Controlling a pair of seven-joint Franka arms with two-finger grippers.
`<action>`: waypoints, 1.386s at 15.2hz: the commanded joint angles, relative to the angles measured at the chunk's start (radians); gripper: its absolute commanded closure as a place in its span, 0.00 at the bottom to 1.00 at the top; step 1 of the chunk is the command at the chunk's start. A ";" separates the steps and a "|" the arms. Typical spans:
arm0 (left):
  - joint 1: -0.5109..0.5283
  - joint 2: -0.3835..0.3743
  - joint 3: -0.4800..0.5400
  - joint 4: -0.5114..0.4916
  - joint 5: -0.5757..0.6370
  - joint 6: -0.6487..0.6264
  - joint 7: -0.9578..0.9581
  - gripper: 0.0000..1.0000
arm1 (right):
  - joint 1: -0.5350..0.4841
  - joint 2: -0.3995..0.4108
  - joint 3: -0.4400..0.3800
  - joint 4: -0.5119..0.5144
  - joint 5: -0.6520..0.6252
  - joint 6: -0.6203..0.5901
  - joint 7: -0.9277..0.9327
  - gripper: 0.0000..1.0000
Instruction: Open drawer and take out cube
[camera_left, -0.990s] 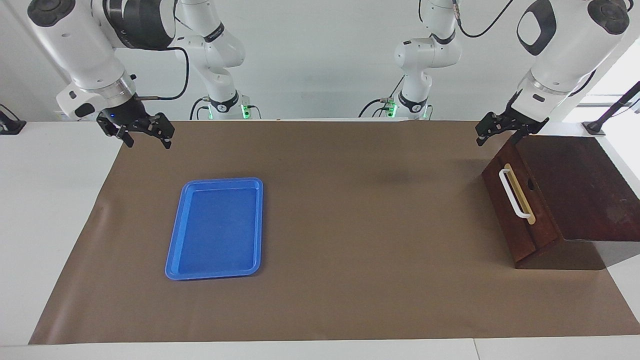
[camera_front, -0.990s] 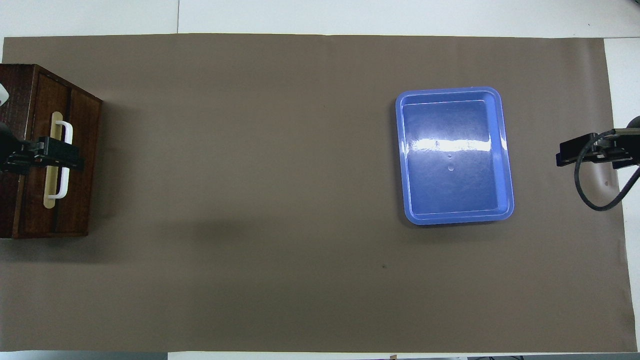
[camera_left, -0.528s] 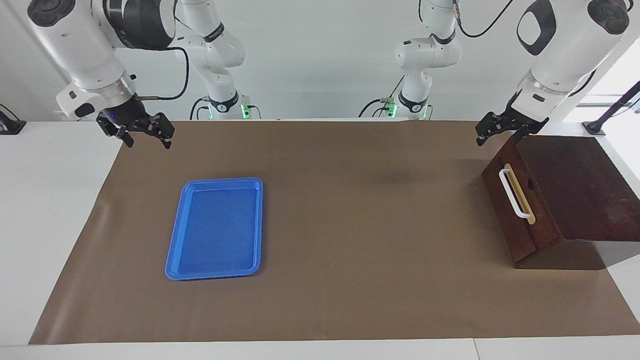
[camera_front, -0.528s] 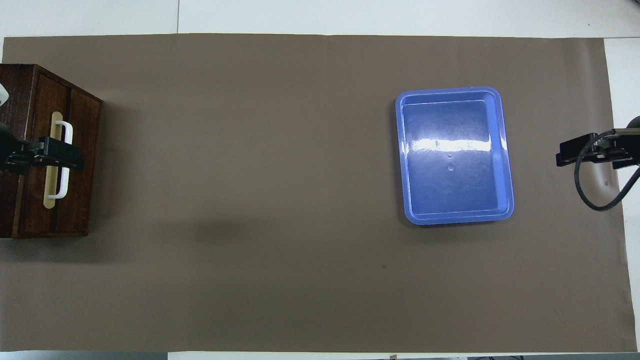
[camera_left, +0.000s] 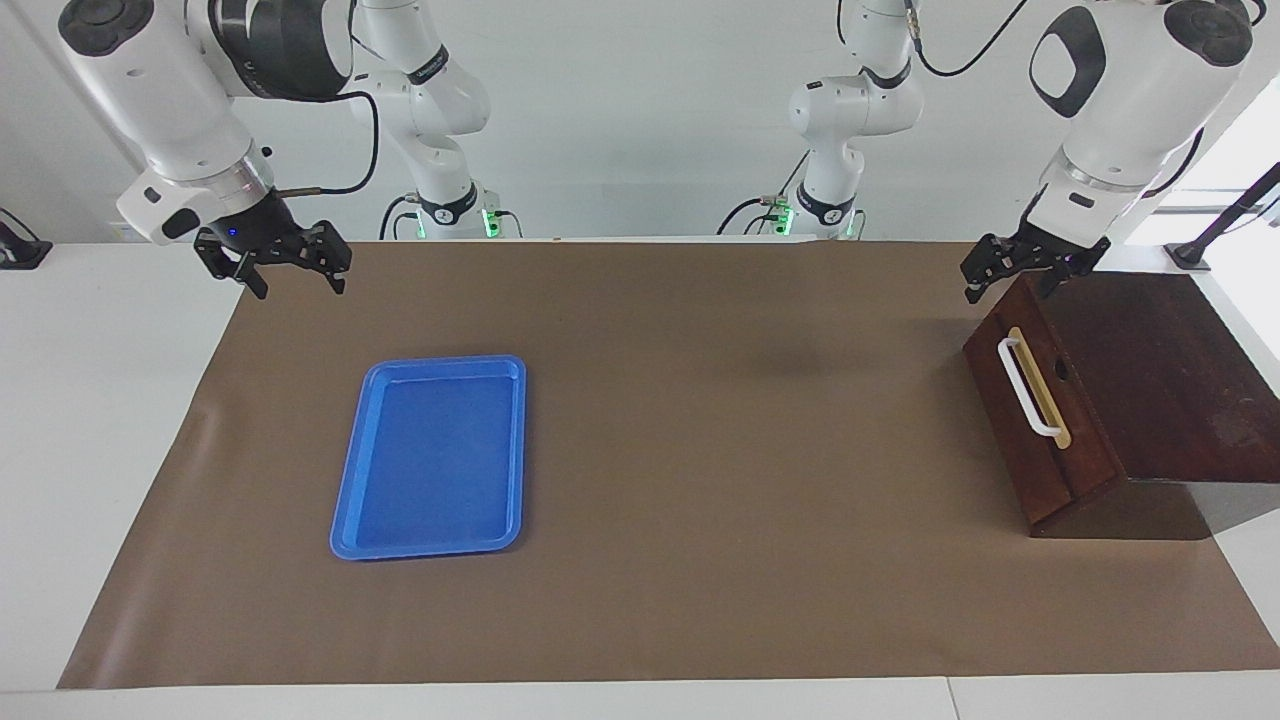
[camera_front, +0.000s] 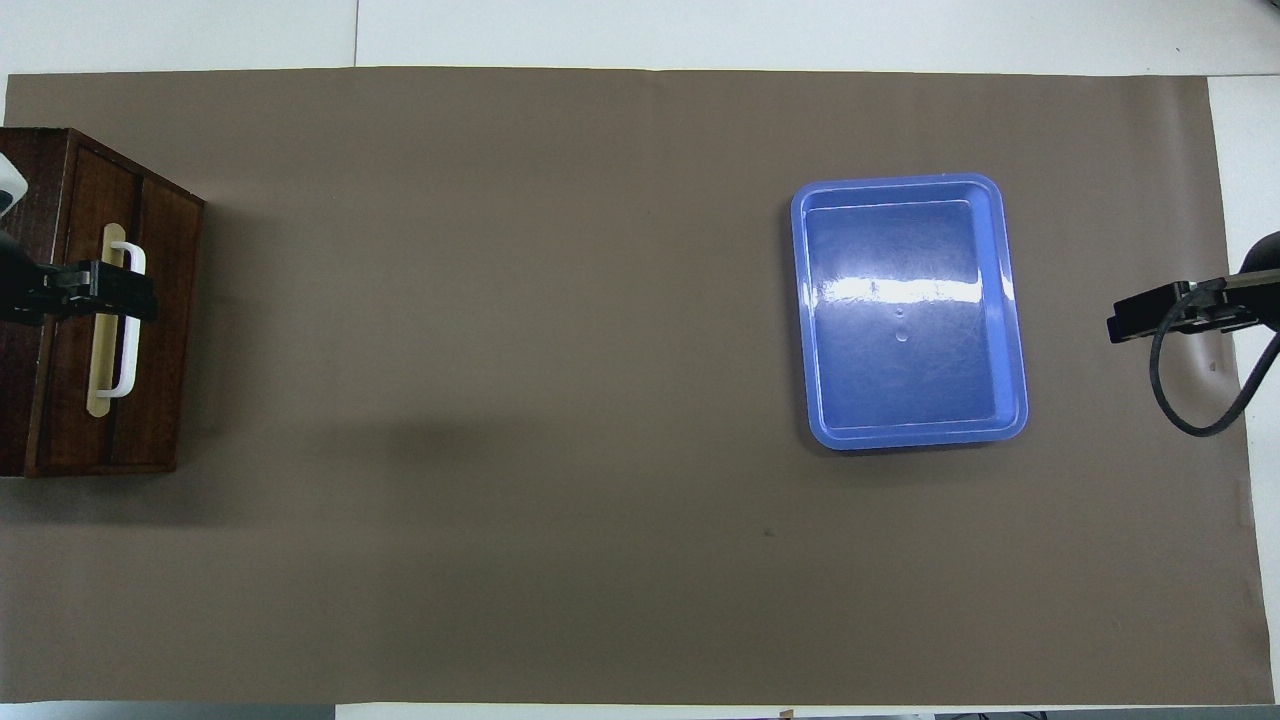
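Note:
The drawer (camera_left: 1040, 440) is closed in its dark wooden box (camera_left: 1160, 380) at the left arm's end of the table. Its white bar handle (camera_left: 1027, 388) faces the table's middle, and it also shows in the overhead view (camera_front: 128, 330). My left gripper (camera_left: 1010, 278) is open and hangs in the air over the box's top edge above the drawer front. In the overhead view the left gripper (camera_front: 100, 295) covers part of the handle. My right gripper (camera_left: 292, 272) is open and empty, up over the mat's edge at the right arm's end. The cube is out of view.
A flat blue tray (camera_left: 430, 460) lies empty on the brown mat toward the right arm's end, and it also shows in the overhead view (camera_front: 910, 310). The brown mat (camera_left: 700, 450) covers the table between tray and drawer box.
My left gripper has shifted slightly over the drawer box, a little more over the box's top edge. My right gripper has moved very slightly. The drawer has not moved.

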 joint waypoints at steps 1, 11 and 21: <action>-0.034 -0.019 0.004 -0.113 0.080 0.118 -0.012 0.00 | -0.005 -0.030 0.009 -0.041 0.022 0.003 -0.031 0.00; -0.031 0.111 0.002 -0.263 0.351 0.398 -0.079 0.00 | -0.002 -0.103 0.010 -0.226 0.267 0.134 -0.582 0.00; 0.003 0.179 0.005 -0.265 0.428 0.475 -0.081 0.00 | 0.079 -0.076 0.015 -0.369 0.664 0.210 -1.211 0.00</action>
